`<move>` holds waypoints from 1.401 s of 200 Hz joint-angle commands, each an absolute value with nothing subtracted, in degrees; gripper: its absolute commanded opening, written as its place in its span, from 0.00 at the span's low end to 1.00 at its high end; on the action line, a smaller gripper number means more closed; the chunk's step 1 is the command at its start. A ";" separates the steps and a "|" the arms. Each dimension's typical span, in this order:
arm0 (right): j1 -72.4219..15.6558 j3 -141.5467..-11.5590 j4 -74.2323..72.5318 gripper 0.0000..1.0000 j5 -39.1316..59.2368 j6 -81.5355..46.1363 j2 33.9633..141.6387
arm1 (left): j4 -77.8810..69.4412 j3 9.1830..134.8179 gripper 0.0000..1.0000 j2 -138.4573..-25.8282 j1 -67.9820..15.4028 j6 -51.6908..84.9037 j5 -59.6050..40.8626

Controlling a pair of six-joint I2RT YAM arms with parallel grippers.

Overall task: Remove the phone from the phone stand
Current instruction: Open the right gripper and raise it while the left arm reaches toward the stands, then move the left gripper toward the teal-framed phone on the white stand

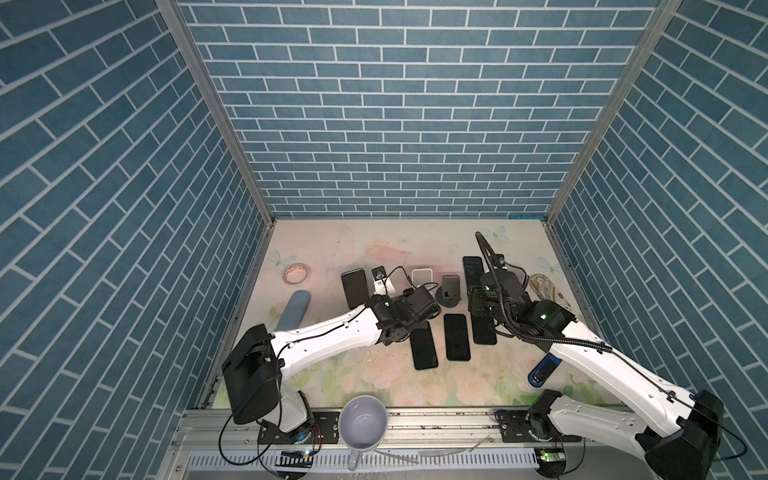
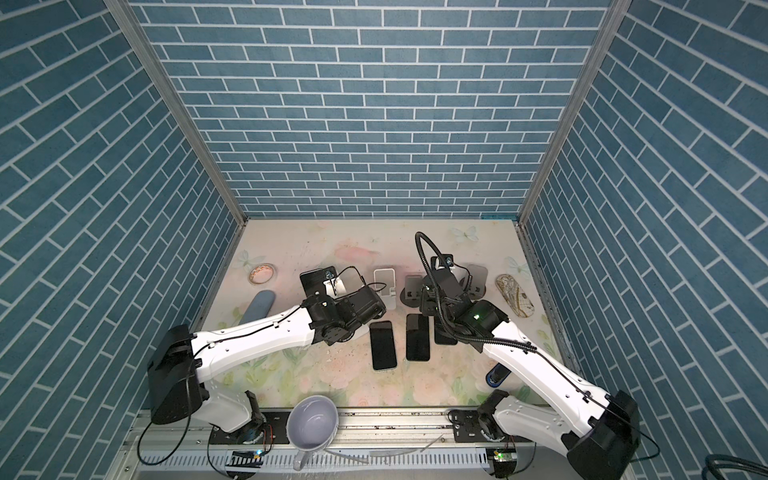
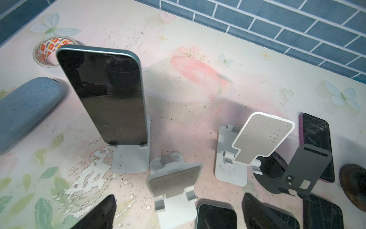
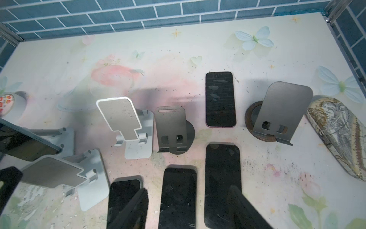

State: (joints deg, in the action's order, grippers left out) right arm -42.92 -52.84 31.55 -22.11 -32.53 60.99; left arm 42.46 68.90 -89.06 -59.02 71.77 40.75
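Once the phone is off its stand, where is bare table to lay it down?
Free: the wide strip between the row of stands and the back wall, and the front patch between the flat phones and the mug. Crowded: the middle.

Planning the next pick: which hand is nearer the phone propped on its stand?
Left. The left hand hovers near the phone, by the empty stands; the right hand is farther off, over the flat phones.

We see bare table (image 1: 374, 237) behind the propped phone (image 1: 355, 286), open to the back wall. Left of it, tape (image 1: 296, 273) and a case (image 1: 293, 309) stand near; right, an empty stand (image 1: 423, 276) crowds close. Flat phones (image 1: 457, 336) fill the front, with seemingly narrow gaps between them.
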 commanded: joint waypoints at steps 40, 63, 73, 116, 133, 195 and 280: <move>-40.47 -48.75 30.35 0.65 -19.69 -30.61 59.42 | 40.65 69.60 1.00 -93.32 -56.30 73.12 37.15; -39.59 -48.02 29.86 0.65 -18.82 -30.32 59.35 | 39.47 69.14 0.99 -94.55 -55.31 73.38 36.17; -39.26 -47.79 29.70 0.65 -18.42 -30.23 59.34 | 38.21 68.59 0.99 -94.85 -55.11 73.48 36.10; -38.24 -46.35 28.35 0.65 -16.80 -30.23 59.58 | 38.51 69.96 0.96 -97.61 -54.84 74.23 36.67; -37.86 -46.07 28.02 0.65 -16.20 -30.15 59.90 | 38.63 70.05 0.94 -98.07 -54.76 75.09 37.41; -37.53 -44.75 26.37 0.65 -14.97 -29.54 60.29 | 36.45 68.68 0.90 -99.69 -53.66 75.83 37.15; -37.44 -43.88 25.21 0.65 -13.36 -29.00 61.78 | 36.97 68.20 0.77 -100.77 -53.61 75.93 38.14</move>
State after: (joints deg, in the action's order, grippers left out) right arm -37.74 -45.12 26.28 -14.26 -30.57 61.01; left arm 36.29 68.99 -99.79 -53.84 75.64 36.86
